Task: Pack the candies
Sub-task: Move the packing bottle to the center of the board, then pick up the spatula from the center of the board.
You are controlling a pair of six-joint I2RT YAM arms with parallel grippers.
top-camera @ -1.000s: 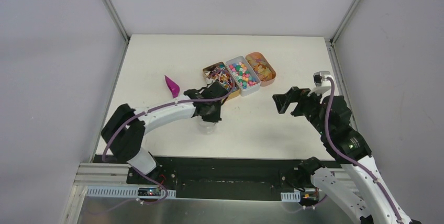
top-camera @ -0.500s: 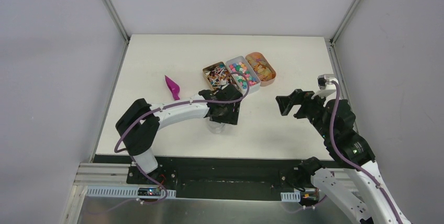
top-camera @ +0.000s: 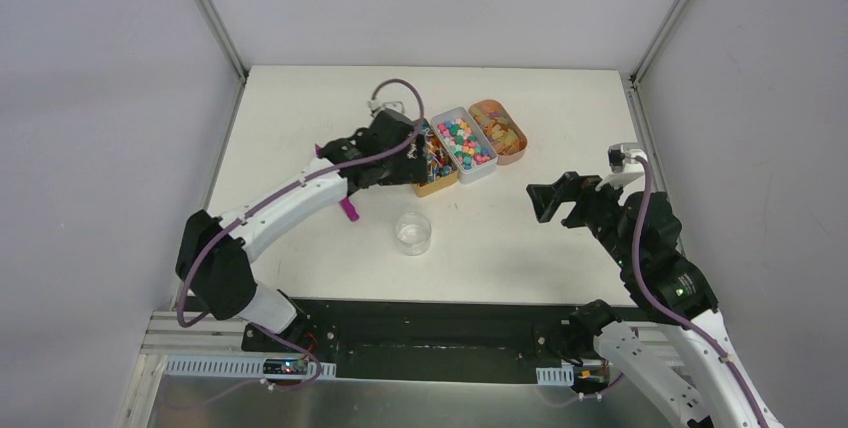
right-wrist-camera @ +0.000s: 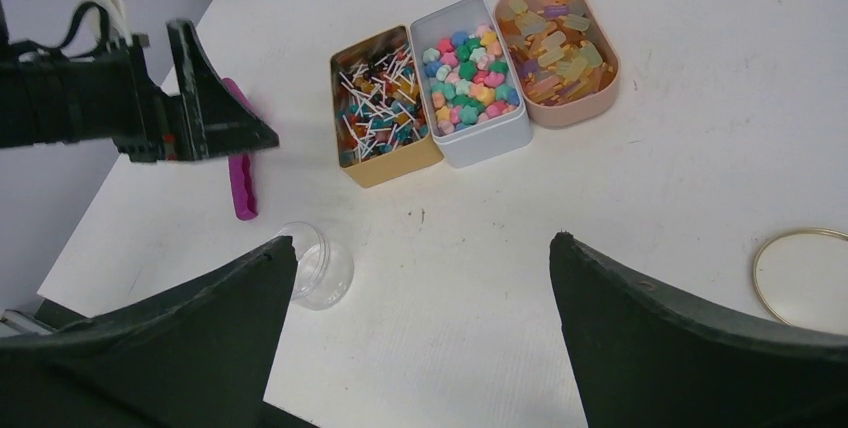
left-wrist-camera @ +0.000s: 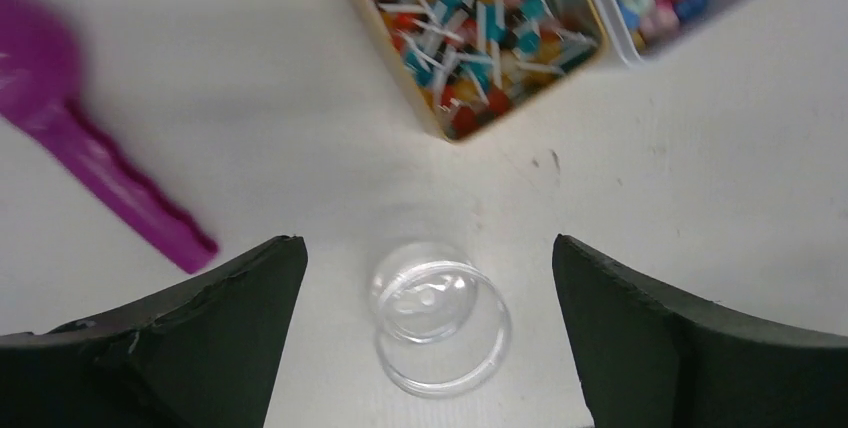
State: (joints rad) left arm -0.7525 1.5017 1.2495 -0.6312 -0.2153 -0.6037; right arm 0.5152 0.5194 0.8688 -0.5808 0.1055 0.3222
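The candies lie in three open tins: stick candies in a gold tin (top-camera: 434, 161), coloured lumps in a white tin (top-camera: 463, 141), orange-yellow pieces in a pink oval tin (top-camera: 499, 130). An empty clear jar (top-camera: 413, 232) stands upright in front of them. My left gripper (top-camera: 403, 163) hangs open above the table beside the gold tin. In the left wrist view the jar (left-wrist-camera: 440, 318) sits low between the wide-apart fingers of the left gripper (left-wrist-camera: 425, 243), untouched. My right gripper (top-camera: 552, 200) hovers open to the right of the jar and holds nothing.
A magenta scoop (top-camera: 348, 209) lies left of the jar, partly under my left arm. A round gold-rimmed lid (right-wrist-camera: 805, 278) lies on the table at the right. White walls close the table on three sides.
My left gripper opened and let go of the jar, then rose and swung back-left toward the gold tin. The jar stays on the table. The right arm barely moved.
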